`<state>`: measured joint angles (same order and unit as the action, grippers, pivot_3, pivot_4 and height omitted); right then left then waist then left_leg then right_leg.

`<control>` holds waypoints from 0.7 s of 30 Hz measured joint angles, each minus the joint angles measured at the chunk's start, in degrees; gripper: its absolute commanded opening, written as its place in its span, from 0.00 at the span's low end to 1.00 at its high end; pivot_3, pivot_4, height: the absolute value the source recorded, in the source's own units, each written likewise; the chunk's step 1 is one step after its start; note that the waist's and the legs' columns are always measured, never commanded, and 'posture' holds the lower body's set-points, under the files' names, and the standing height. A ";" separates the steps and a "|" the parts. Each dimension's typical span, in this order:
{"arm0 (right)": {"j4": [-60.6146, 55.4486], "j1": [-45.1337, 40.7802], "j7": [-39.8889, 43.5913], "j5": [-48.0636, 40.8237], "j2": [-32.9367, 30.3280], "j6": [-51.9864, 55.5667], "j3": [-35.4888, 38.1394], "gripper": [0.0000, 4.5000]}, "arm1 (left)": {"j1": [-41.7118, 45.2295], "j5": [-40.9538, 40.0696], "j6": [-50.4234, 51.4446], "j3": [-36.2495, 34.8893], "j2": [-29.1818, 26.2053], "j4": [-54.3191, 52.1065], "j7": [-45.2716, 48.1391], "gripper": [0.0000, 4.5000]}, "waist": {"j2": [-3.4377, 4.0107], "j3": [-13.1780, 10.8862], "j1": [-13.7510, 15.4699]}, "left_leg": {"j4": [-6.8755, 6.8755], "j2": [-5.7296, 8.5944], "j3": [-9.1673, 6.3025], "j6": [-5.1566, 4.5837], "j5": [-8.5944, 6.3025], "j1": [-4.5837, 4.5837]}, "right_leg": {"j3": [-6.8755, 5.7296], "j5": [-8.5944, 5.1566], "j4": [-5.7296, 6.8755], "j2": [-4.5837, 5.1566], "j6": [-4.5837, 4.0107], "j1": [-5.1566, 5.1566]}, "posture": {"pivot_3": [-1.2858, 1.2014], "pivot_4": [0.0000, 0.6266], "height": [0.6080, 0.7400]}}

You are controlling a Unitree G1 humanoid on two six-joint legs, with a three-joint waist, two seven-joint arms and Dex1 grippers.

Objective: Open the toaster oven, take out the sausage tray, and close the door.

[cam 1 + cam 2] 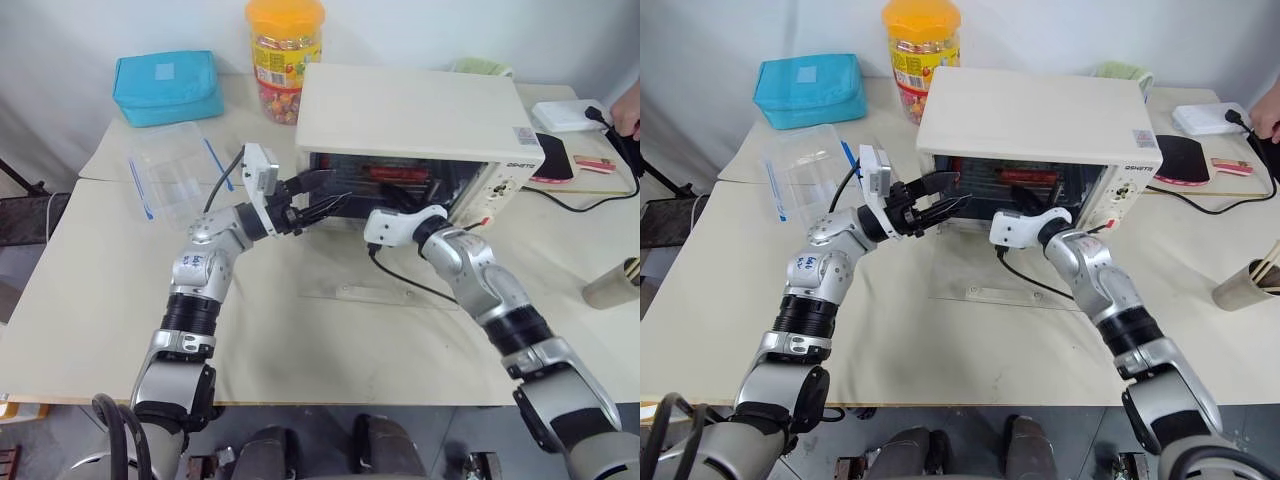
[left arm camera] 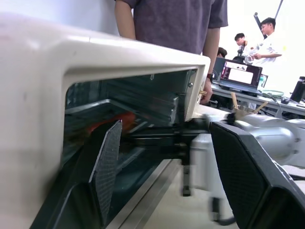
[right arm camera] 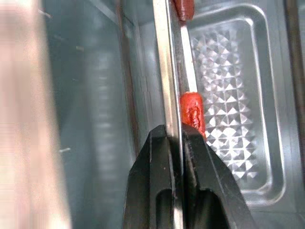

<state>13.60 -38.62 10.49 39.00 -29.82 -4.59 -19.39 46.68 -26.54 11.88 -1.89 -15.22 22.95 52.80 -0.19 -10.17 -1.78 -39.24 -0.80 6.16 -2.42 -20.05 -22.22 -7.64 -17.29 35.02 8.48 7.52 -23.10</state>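
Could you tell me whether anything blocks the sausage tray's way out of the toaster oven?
Nothing visible: the door lies open flat, the right gripper pinches the sausage tray rim, and the left gripper sits at the opening's left edge.

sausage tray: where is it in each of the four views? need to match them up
Left eye view: sausage tray inside the open toaster oven, its front rim at the right pincer.
Right eye view: same spot, red sausages in the oven mouth.
Left wrist view: a red sausage behind the left pincer's finger.
Right wrist view: ridged base, rim clamped.
Shared landmark: the red sausages.
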 measured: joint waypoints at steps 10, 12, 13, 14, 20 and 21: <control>-30.41 19.59 11.21 0.65 -0.78 10.40 4.41 0.00 | 0.24 -0.20 3.10 -1.32 -1.49 2.13 1.96 0.69 | -0.01 -0.01 0.38 | -0.55 0.01 0.03 0.00 0.01 -0.20 | 0.03 0.00 0.04 0.00 0.00 0.04 | 0.52 0.24 1.00; -34.12 21.98 12.58 1.62 -0.71 11.97 4.57 0.00 | 0.23 -0.24 2.90 -1.48 -1.72 2.09 3.51 0.69 | -0.01 -0.01 0.42 | -0.64 0.00 0.03 0.00 0.01 -0.19 | 0.04 0.00 0.08 0.00 0.00 0.06 | 0.52 0.24 1.00; -35.46 22.86 13.01 1.90 -0.71 12.36 4.56 0.00 | 0.20 -0.24 2.67 -1.50 -1.96 2.09 4.42 0.69 | -0.01 -0.01 0.43 | -0.67 0.01 0.03 0.00 0.01 -0.19 | 0.04 0.00 0.10 -0.01 0.00 0.07 | 0.52 0.24 1.00; -36.35 23.52 13.27 2.23 -0.69 12.60 4.57 0.00 | 0.11 -0.25 2.49 -1.50 -2.24 1.93 5.32 0.69 | -0.01 -0.01 0.42 | -0.69 0.01 0.04 0.00 0.01 -0.19 | 0.05 0.00 0.10 -0.01 0.00 0.07 | 0.52 0.24 1.00; -42.81 28.21 13.79 3.51 -0.76 13.39 6.55 0.00 | -2.89 -1.47 5.60 -2.12 -6.45 -1.29 9.59 0.69 | -0.01 0.00 0.42 | -0.72 -0.01 0.03 0.00 0.01 -0.15 | 0.06 0.00 0.15 -0.01 0.00 0.11 | 0.52 0.24 1.00; -43.38 29.06 14.05 3.78 -0.82 13.38 6.60 0.00 | -3.64 -1.97 6.51 -2.53 -7.24 -2.02 9.78 0.69 | -0.01 0.00 0.46 | -0.74 -0.01 0.01 0.00 0.01 -0.15 | 0.06 0.00 0.15 0.00 0.00 0.13 | 0.52 0.24 1.00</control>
<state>-29.78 -9.56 24.53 42.78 -30.64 8.79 -12.79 43.04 -28.50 18.39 -4.43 -22.46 20.94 62.58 -0.20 -10.17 -1.31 -39.98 -0.81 6.16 -2.42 -20.04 -22.37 -7.58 -17.29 35.17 8.48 7.51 -22.96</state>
